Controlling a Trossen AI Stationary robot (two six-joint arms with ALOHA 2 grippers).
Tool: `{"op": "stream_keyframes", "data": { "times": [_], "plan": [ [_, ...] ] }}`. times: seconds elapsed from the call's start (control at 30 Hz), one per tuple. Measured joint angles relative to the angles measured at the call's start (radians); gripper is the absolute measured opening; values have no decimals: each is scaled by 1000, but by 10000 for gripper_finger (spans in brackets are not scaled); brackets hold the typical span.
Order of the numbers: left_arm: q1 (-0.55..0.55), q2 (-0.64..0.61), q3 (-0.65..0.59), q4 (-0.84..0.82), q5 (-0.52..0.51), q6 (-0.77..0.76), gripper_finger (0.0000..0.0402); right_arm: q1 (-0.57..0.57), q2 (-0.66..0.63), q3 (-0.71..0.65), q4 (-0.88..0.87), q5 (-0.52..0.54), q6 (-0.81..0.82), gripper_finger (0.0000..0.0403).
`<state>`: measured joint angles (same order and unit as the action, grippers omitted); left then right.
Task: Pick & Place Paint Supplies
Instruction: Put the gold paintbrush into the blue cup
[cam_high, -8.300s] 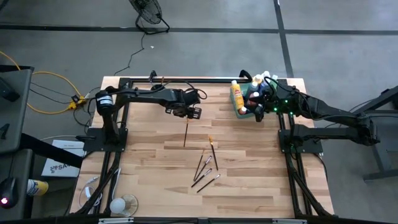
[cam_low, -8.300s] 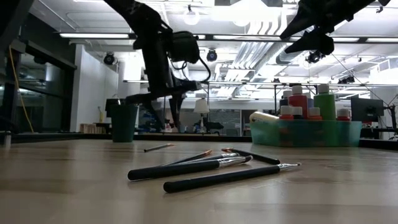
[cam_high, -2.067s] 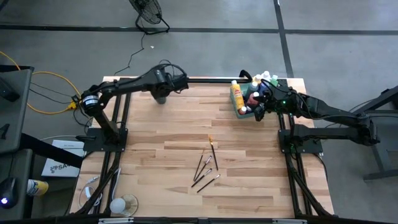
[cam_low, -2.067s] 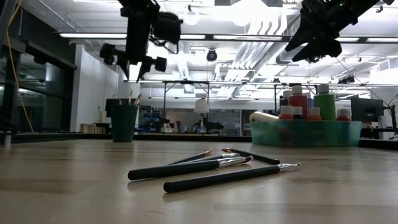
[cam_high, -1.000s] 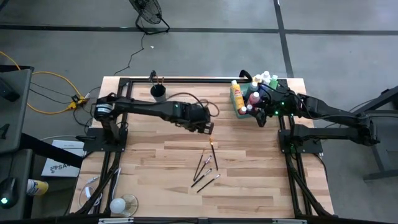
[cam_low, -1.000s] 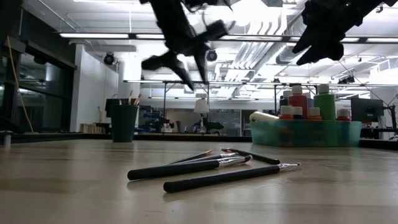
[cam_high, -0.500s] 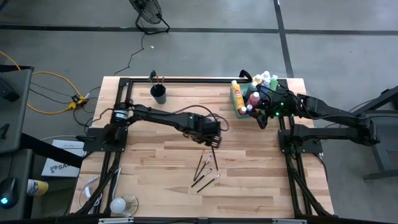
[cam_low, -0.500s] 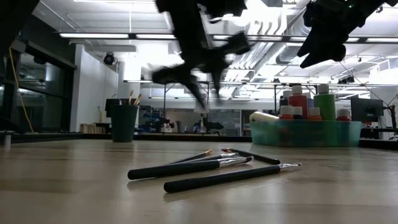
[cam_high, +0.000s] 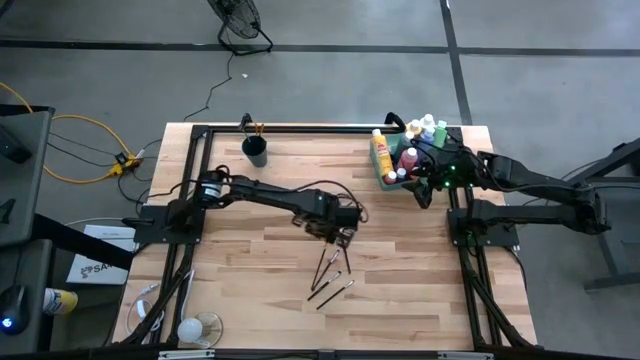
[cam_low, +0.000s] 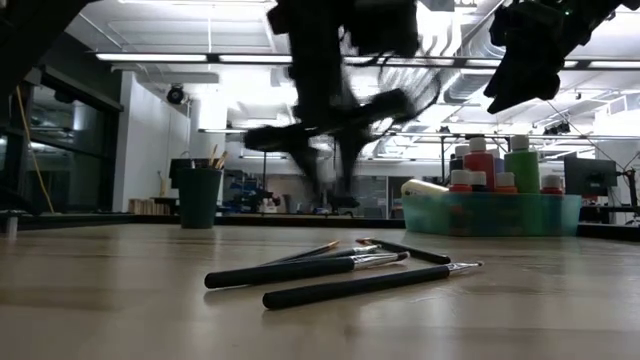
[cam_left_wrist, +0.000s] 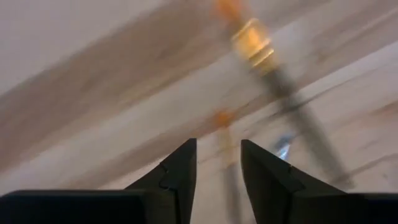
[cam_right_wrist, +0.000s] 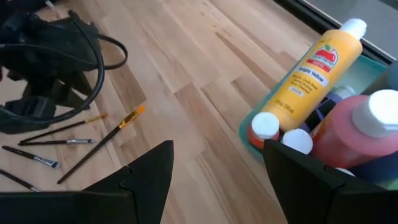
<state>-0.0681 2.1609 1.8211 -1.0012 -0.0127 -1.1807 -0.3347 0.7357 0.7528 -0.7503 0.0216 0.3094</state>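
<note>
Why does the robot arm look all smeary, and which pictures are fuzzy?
Low view: the left arm's gripper is smeared, while the paintbrushes and the green tray look sharp. Left wrist view: the wooden table and a brush are streaky, but the fingers are crisp. Right wrist view: clear, the yellow bottle reads easily.

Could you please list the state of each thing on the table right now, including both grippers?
Left gripper: open, empty, over the loose brushes.
Right gripper: open, empty, beside the tray.
Thin dark-handled paintbrushes: lying loose on the wooden table.
Translucent green rectangular tray: holding capped bottles.
Large yellow paint bottle: capped, lying tilted in the tray.
Red paint bottle: capped, in the tray.
Dark round cup: upright, brushes standing in it.
</note>
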Motion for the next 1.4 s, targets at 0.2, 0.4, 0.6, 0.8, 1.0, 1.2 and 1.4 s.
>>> {"op": "stream_keyframes", "data": {
  "times": [0.2, 0.4, 0.6, 0.8, 1.0, 1.2, 1.4],
  "plan": [
    [-12, 30, 1, 20, 24, 8, 120, 0, 0, 0, -3, 1, -1, 243],
    [-13, 35, 3, 16, 18, 7, 120, 0, 0, 0, -2, 1, -4, 243],
    [-11, 34, 1, 11, -10, 25, 120, 0, 0, 0, -2, 2, -4, 243],
    [-11, 34, 1, 10, -32, 32, 120, 0, 0, 0, -2, 2, -2, 243],
    [-11, 42, 1, 12, -32, 58, 120, 0, 0, 0, -2, 2, -1, 243],
    [-11, 53, 2, 27, -32, 74, 120, 0, 0, 0, -2, 1, -1, 243],
    [-11, 75, 4, 45, -17, 94, 120, 0, 0, 0, -2, 1, -1, 243]
  ]
}}
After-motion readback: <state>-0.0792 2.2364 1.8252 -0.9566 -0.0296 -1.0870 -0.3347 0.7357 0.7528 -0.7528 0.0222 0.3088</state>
